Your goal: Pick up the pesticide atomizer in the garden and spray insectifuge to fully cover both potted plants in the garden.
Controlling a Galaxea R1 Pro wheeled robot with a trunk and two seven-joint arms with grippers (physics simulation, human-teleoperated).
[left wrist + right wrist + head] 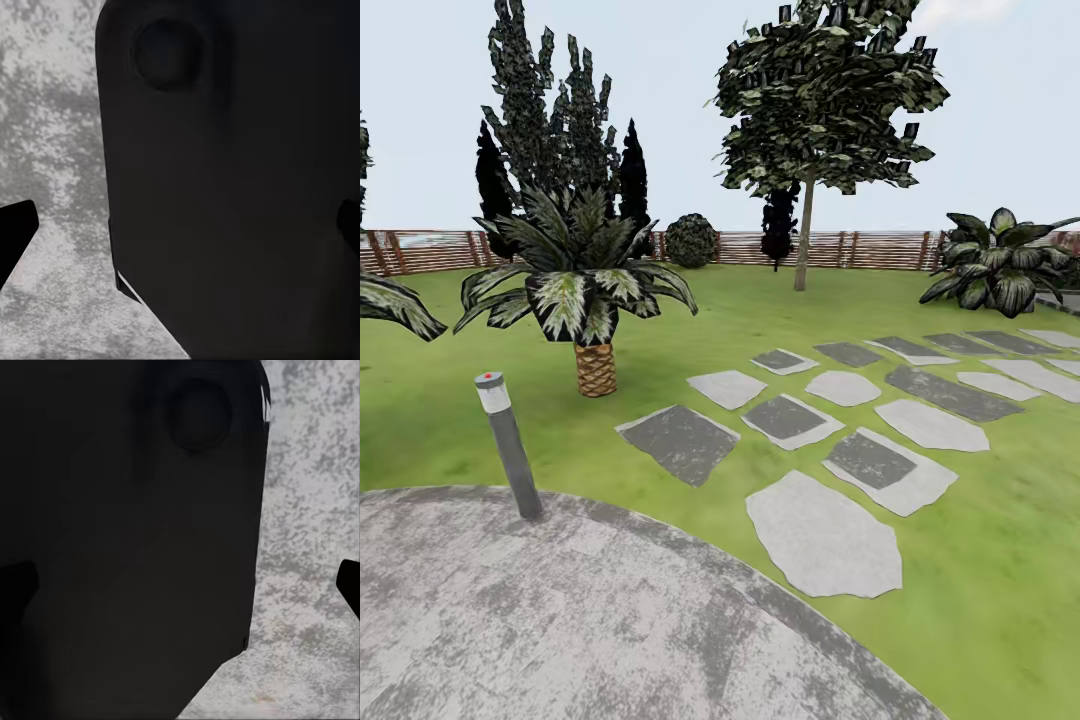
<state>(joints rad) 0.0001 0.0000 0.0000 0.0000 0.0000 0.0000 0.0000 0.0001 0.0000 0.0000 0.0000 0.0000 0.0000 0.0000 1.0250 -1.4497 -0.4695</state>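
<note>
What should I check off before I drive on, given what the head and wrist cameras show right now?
1. Pesticide atomizer located: not ok; no spray bottle seen on the lawn or paved patio.
2. Potted plants located: not ok; what stands ahead is the palm and a leafy bush, neither a small grey pot.
3. Bollard lamp post clearance: ok for now, but it stands at the patio edge, ahead to the left.
4. Stepping stones: ok, a path leading right.
5. Fingers free: cannot tell; a dark robot body blocks both wrist views.
</note>
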